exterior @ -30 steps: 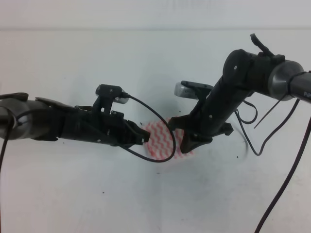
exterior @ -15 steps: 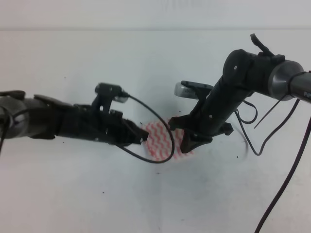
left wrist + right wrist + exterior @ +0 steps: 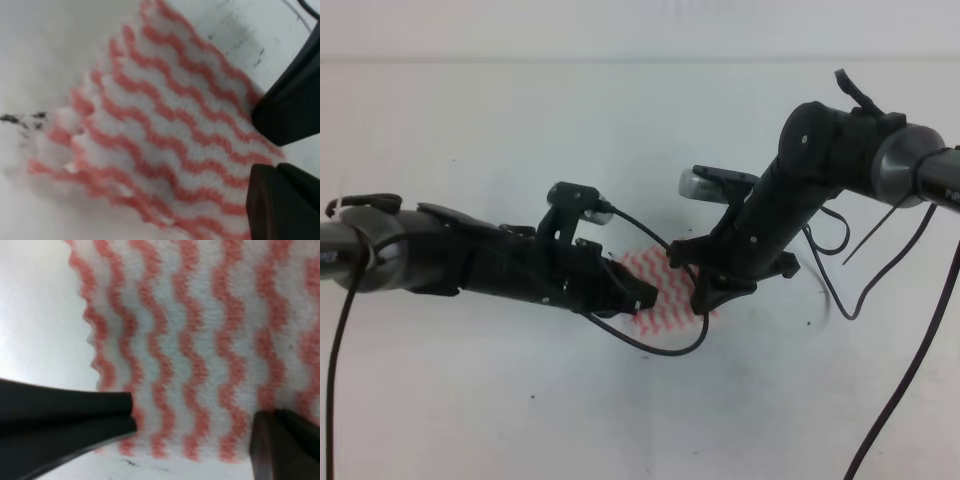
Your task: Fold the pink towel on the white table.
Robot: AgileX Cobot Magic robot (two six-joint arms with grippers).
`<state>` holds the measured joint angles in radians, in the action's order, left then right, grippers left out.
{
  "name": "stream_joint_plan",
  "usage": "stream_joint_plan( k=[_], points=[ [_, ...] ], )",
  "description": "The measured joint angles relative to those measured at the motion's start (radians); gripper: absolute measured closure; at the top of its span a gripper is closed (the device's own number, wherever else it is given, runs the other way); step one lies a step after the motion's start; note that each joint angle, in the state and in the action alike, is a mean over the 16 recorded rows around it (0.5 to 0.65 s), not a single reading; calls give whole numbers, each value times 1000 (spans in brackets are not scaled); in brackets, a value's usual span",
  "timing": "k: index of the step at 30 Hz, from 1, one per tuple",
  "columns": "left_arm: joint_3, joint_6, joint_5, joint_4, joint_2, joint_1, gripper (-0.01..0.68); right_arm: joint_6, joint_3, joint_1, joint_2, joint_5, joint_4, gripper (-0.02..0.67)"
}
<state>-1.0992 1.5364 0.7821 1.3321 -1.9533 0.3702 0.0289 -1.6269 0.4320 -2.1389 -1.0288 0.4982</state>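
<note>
The pink towel [image 3: 665, 285] is seen lying on the white bench [image 3: 620, 130] near the centre of the high view, mostly covered by the two arms. The left hand [image 3: 638, 298] is placed over the towel's edge at 9 o'clock; in its wrist view its dark fingers [image 3: 287, 105] are parted, released, above the striped cloth. The right hand [image 3: 705, 295] is set on the towel's 3 o'clock side; its fingers [image 3: 65, 412] are spread apart over the cloth edge, nothing being grasped between them.
</note>
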Motion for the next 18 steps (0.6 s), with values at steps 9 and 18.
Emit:
stream_joint_plan(
  k=[9, 18],
  points=[
    [0, -26, -25, -51, -11, 10, 677, 0, -5, 0, 0, 0, 0, 667],
    [0, -42, -49, -78, -12, 10, 677, -2, -66, 0, 1, 34, 2, 667]
  ],
)
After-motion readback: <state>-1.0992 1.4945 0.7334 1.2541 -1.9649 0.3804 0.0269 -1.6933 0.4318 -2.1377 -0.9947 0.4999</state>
